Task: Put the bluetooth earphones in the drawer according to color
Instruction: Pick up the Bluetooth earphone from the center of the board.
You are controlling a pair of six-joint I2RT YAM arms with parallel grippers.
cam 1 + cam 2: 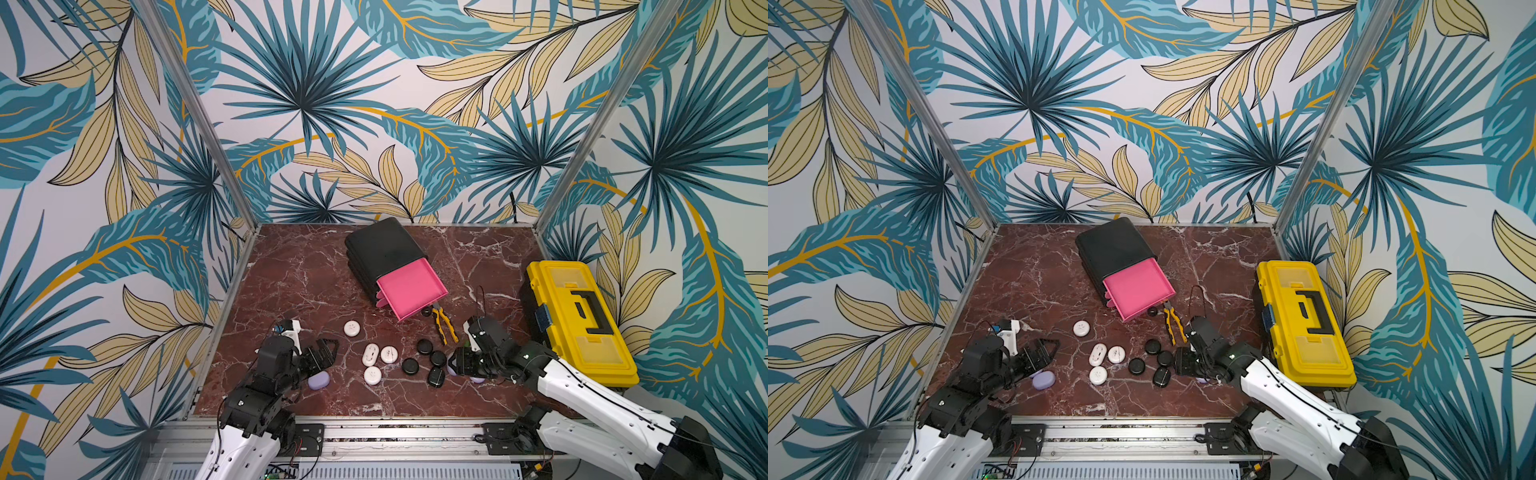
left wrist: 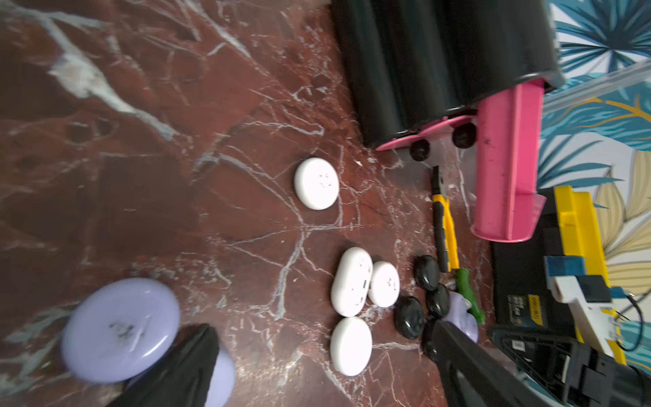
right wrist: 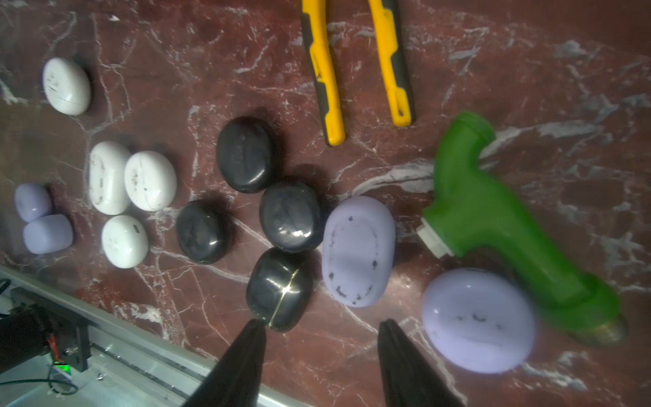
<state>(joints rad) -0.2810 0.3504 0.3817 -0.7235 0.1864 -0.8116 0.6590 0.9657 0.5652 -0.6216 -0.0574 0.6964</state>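
I am holding my right pincer [image 3: 322, 326] low over the surface [image 3: 528, 53], its jaws parted and grasping nothing. One fingertip [image 3: 255, 329] seems to be brushing the nearest black case [image 3: 280, 289], though the blur is keeping me from being sure. A lilac case [image 3: 357, 250] is lying just beside that black one, and a second lilac case [image 3: 479, 319] is resting against the green tool [image 3: 493, 211].

My left pincer [image 1: 326, 356] is hanging spread wide near the front left of the surface, released. Two more lilac cases [image 2: 119, 329] are sitting by one of its fingers [image 2: 176, 366].

Between my pincers, four white cases [image 1: 372, 375] and four black cases [image 1: 410, 365] are lying in two loose clusters.

Farther back, the black cabinet [image 1: 380, 249] is standing with its top pink drawer [image 1: 409, 291] pulled out. The yellow-handled pliers [image 1: 444, 328] are lying just in front of it, and the yellow toolbox [image 1: 582, 320] is sitting at the right edge.
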